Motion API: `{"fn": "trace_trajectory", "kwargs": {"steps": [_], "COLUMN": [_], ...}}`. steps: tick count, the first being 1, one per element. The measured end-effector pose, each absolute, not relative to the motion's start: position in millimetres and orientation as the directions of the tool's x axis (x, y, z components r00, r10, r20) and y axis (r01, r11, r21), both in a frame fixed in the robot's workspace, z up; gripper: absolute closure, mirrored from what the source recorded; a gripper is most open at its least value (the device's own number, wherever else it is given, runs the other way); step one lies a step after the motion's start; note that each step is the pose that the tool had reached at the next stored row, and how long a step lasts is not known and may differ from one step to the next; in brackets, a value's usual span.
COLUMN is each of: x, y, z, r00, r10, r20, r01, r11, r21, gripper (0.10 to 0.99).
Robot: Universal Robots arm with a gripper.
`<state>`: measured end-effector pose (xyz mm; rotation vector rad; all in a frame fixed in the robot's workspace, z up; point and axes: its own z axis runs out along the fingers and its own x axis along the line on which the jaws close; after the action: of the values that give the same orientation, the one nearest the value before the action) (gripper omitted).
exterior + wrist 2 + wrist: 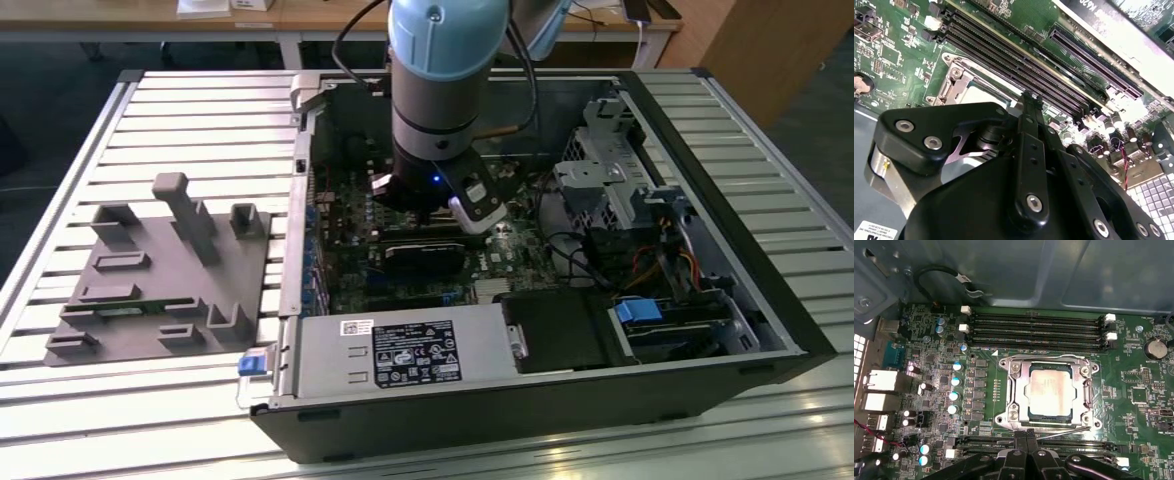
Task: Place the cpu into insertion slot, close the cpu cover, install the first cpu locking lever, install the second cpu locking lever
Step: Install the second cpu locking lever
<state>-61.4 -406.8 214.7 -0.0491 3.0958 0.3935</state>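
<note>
The cpu lies flat in the insertion slot on the green board, its dull silver top showing. The cpu cover lies down around it, framing the chip. A thin silvery locking lever runs slanted along the socket edge nearest my gripper. My gripper has its black fingertips pressed together right at that lever's free end; whether they pinch it I cannot tell. In the second wrist view the gripper hangs beside the socket frame and the cpu. In the exterior view the gripper reaches down into the open computer case.
Memory slots run beside the socket, with more slots close under the fingertips. A black rectangular block sits near the gripper. The power supply box and drive cages line the case. A grey fixture stands outside on the slatted table.
</note>
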Motion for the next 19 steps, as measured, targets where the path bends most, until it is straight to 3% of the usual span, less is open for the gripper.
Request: {"fn": "trace_trajectory", "kwargs": {"steps": [19], "x": [-62.6], "y": [-407.2], "z": [212.2], "r00": [-0.999], "r10": [-0.028], "r20": [-0.025], "r01": [-0.033], "r11": [0.967], "r21": [0.252], "gripper": [0.980]}}
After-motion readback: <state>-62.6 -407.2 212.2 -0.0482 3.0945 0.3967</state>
